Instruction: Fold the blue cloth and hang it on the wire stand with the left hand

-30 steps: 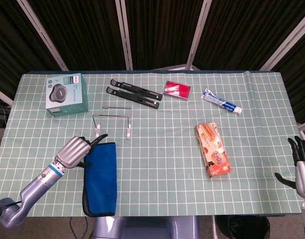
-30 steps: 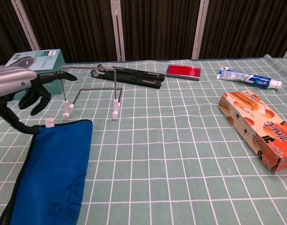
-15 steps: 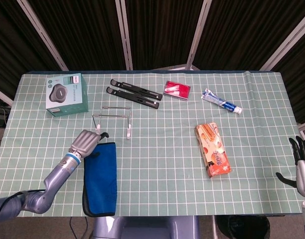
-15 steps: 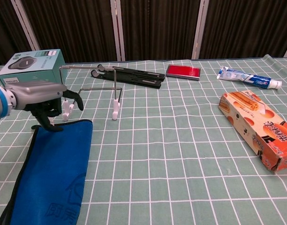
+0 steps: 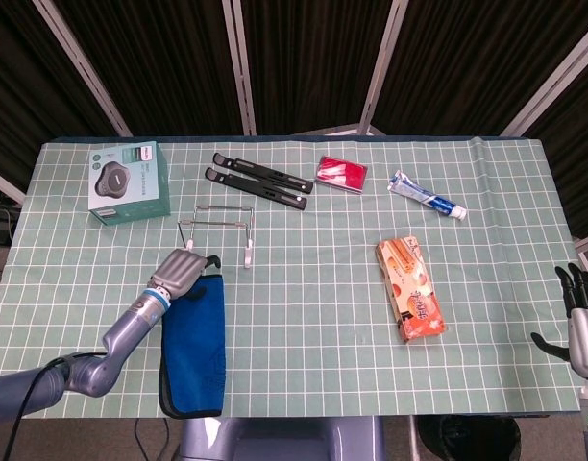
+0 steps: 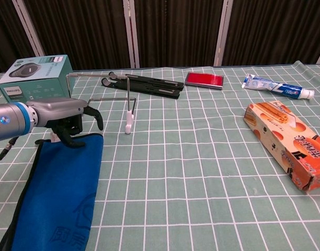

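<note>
The blue cloth lies flat as a long folded strip at the table's front left, reaching the front edge. The wire stand stands upright just beyond the cloth's far end. My left hand hovers low over that far end, between cloth and stand. Its dark fingers curl down onto the cloth's far edge, the thumb held apart; the cloth is not lifted. My right hand hangs off the table's right side, fingers spread, holding nothing.
A green boxed speaker sits behind the stand at the left. Two black bars, a red packet, a toothpaste tube and an orange snack box lie further right.
My left hand has moved right and toward the stand, coming down from beside the cloth onto its far edge. The cloth and the right hand have not moved.
</note>
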